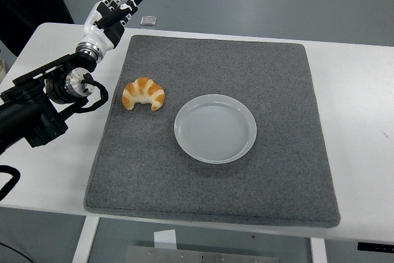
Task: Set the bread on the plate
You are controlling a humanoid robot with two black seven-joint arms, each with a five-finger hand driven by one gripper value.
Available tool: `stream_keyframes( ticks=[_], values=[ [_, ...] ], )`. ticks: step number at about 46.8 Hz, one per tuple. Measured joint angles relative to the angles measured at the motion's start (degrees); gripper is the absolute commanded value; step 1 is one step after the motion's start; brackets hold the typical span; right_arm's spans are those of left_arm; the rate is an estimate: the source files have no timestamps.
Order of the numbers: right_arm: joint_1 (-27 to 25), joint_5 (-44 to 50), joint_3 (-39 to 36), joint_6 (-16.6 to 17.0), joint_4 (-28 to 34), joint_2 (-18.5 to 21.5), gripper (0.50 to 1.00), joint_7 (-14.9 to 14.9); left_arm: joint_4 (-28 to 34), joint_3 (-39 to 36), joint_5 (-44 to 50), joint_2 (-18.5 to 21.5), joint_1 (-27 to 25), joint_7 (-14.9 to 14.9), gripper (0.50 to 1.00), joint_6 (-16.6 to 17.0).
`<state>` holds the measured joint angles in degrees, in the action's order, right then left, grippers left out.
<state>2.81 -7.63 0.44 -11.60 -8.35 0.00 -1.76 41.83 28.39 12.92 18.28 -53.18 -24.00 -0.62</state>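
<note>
A golden croissant [143,93] lies on the grey mat [246,72], to the left of a pale round plate [215,128] that holds nothing. My left hand [114,8] is raised above the table's far left corner, well behind and left of the croissant. Its fingers are spread and hold nothing. The black left arm runs in from the left edge. No right arm shows.
The grey mat covers most of the white table [360,109]. A small silvery square object [148,20] lies at the table's far edge, just right of my left hand. Floor shows beyond the table.
</note>
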Motion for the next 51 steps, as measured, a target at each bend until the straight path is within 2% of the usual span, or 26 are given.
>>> stream_keyframes(
  ticks=[10, 19, 24, 38, 51],
  values=[
    [0.00, 0.00, 0.02, 0.00, 0.00, 0.00, 0.952, 0.00, 0.00, 0.00, -0.18, 0.00, 0.00, -0.16, 0.999, -0.08],
    [0.00, 0.00, 0.01, 0.01, 0.00, 0.00, 0.954, 0.00, -0.22, -0.33, -0.29, 0.08, -0.43, -0.13, 0.999, -1.45],
    [0.00, 0.00, 0.00, 0.00, 0.00, 0.00, 0.952, 0.00, -0.54, -1.74, -2.75, 0.27, -1.65, 0.30, 0.999, -1.39],
    [0.00, 0.00, 0.00, -0.01, 0.00, 0.00, 0.952, 0.01, -1.81, -8.70, -17.78, 1.97, -6.00, 0.34, 0.996, -1.07],
    [0.00, 0.00, 0.00, -0.01, 0.00, 0.00, 0.952, 0.00, -0.89, -9.40, -38.32, 6.06, -6.74, 0.35, 0.996, -4.16]
  ],
)
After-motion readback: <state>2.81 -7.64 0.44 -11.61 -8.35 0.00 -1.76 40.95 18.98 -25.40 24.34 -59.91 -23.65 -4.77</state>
